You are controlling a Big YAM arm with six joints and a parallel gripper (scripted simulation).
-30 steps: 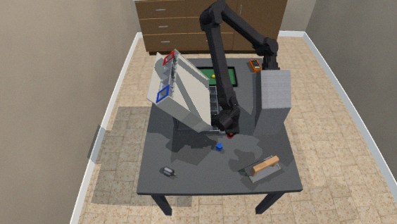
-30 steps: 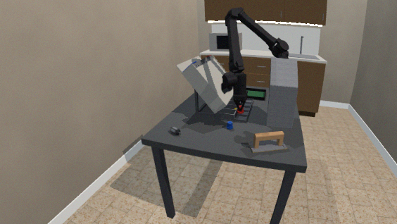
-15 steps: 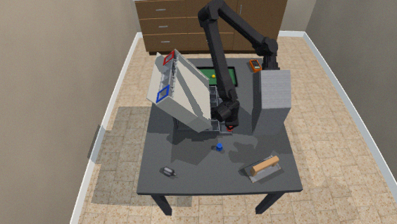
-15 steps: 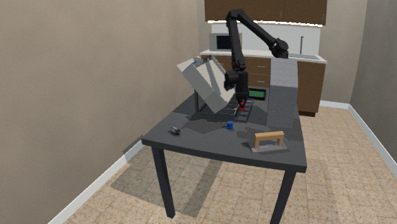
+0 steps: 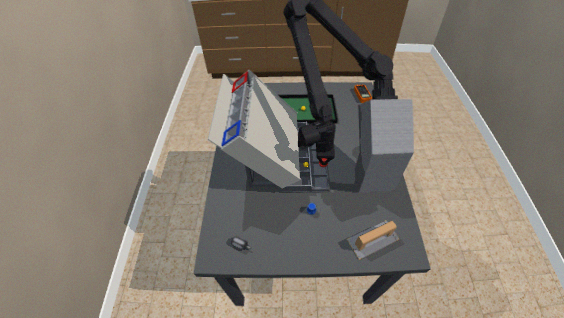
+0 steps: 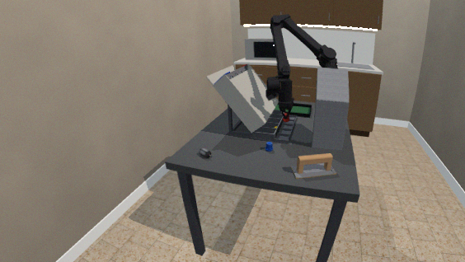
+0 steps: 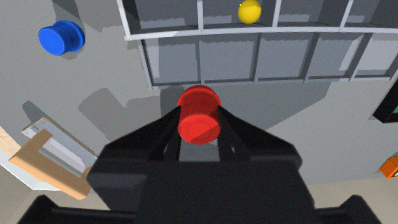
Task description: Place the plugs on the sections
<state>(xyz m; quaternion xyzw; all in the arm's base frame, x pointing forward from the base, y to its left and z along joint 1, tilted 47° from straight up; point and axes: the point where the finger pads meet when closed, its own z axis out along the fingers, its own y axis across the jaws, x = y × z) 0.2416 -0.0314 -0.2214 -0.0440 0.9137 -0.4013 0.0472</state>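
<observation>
My gripper (image 7: 199,112) is shut on the red plug (image 7: 198,114) and holds it above the flat front part of the sectioned tray (image 7: 260,62), near its end section. The plug also shows under the gripper in the top view (image 5: 323,161) and in the exterior view (image 6: 285,118). The blue plug (image 5: 311,208) stands on the table in front of the tray; it also shows in the wrist view (image 7: 61,37) and in the exterior view (image 6: 269,146). A yellow marble (image 7: 249,11) (image 5: 305,164) lies in one tray section. The tilted cover (image 5: 265,132) carries the red-banded funnel (image 5: 240,81) and the blue-banded funnel (image 5: 231,133).
A green marble tray (image 5: 309,109) with a yellow marble (image 5: 303,107) lies behind the arm. A tall grey block (image 5: 389,131) stands to the right. A wooden-handled trowel (image 5: 376,237), a small dark object (image 5: 238,244) and an orange device (image 5: 363,92) lie on the table.
</observation>
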